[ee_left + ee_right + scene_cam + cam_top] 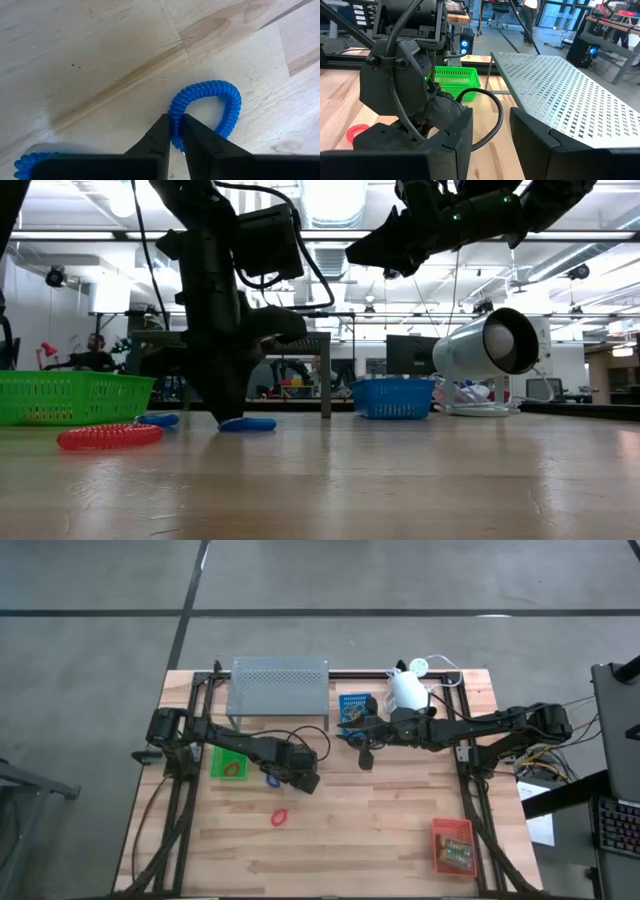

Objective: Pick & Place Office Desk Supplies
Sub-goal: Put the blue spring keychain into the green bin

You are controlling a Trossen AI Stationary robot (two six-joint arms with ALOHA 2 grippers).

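Right up close, the left gripper (175,134) is pinched onto a blue coil loop (210,107) lying on the wooden table (380,830), just beside the green tray (228,762). Red loop (279,817) sits nearby. Right gripper (490,130) hovers with fingers apart, holding nothing.

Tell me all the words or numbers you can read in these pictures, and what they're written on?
None can be read.
Printed card boxes in the red-orange tray: print too small to read.
Blue tray: something light-coloured inside, no writing visible.
Perforated metal shelf: only a pattern of small cut-outs, not words.
Blue loop, red loop and green tray: no writing visible.
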